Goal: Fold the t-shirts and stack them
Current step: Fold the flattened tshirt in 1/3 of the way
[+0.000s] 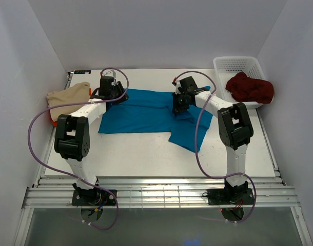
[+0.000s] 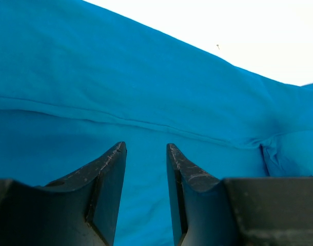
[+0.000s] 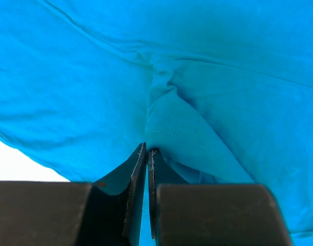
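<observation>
teal shirt (image 1: pixel 141 113) lies spread out in the middle of the table (image 1: pixel 146 154), mostly flat, and one part hangs down toward the near side on the right. both arms reach over it. the left gripper (image 2: pixel 145 147) is at the far left end of this shirt. its jaws stand half apart, with a clear gap, and blue cloth with a long seam shows past them. i cannot see any cloth held between them. the right gripper (image 3: pixel 148 148) is over the right part of the same shirt. its jaws are closed almost together, and a small raised fold of the teal cloth runs right into the tips, with wrinkles pulling toward that place, so it pinches the cloth.

a beige shirt (image 1: pixel 68 95) sits in a soft heap at the left edge of the table, just beside the teal one. a small bit of red cloth (image 1: pixel 53 122) shows under its near side. a maroon shirt (image 1: pixel 250 88) lies bunched in the white basket (image 1: pixel 233 62) at the far right corner, and part of it goes over the right rim.
</observation>
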{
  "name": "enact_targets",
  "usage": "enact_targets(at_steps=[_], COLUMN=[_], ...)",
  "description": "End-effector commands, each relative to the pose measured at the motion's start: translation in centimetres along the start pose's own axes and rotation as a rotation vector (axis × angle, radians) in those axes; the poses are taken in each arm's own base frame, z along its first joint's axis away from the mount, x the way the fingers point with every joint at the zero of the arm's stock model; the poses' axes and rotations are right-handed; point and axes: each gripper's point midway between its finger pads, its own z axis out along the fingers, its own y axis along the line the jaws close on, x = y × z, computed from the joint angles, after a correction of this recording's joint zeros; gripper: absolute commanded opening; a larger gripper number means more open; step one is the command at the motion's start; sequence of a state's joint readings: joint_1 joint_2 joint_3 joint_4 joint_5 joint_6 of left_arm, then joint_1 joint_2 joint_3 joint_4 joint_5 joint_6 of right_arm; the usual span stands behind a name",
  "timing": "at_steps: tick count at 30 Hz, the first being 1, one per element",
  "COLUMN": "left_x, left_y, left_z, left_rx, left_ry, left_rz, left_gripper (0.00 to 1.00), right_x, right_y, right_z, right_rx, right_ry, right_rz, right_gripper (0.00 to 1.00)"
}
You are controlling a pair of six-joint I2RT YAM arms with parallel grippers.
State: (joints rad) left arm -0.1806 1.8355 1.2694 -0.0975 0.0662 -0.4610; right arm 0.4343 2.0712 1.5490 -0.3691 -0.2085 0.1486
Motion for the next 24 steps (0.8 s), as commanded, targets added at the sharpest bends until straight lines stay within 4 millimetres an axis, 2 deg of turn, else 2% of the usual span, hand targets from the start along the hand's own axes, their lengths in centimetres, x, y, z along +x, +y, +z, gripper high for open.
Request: enact_targets(at_steps=[1, 12, 17, 20, 21, 23, 24], left_x=[-2.1, -1.3, -1.1, -1.1, -1.0, -0.9, -0.8], left_y=[-1.5, -1.4, -1.5, -1.5, -1.6, -1.6, -1.4], left_z=[-2.0, -1.7, -1.7, -1.7, -1.7, -1.5, -1.4], left_rx=[0.047, 0.054, 0.061, 0.065, 0.071, 0.07, 0.065], left_ry=[-0.058, -0.039, -0.037, -0.037, -0.034, -0.03, -0.028], left_rz=[0.0, -0.007, -0.005, -0.007, -0.009, -0.009, -0.01], left_gripper=[0.48, 0.48, 0.48, 0.47, 0.48, 0.47, 0.48], right_x=[-0.8, 3.8, 5.0, 4.8, 4.7, 4.5, 4.0], right_y=[1.7, 4.7, 5.7, 6.1, 6.2, 6.4, 6.6], right_z=[-0.5, 0.8, 0.9, 0.5, 0.4, -0.3, -0.9], right_rx=[-0.03, -0.086, -0.082, -0.068, -0.061, -0.043, -0.033], right_ry=[-0.017, 0.091, 0.122, 0.125, 0.126, 0.129, 0.114], right_rz=[-0.036, -0.079, -0.116, -0.135, -0.142, -0.162, -0.172], right_gripper=[0.08, 0.09, 0.16, 0.4, 0.63, 0.85, 0.87])
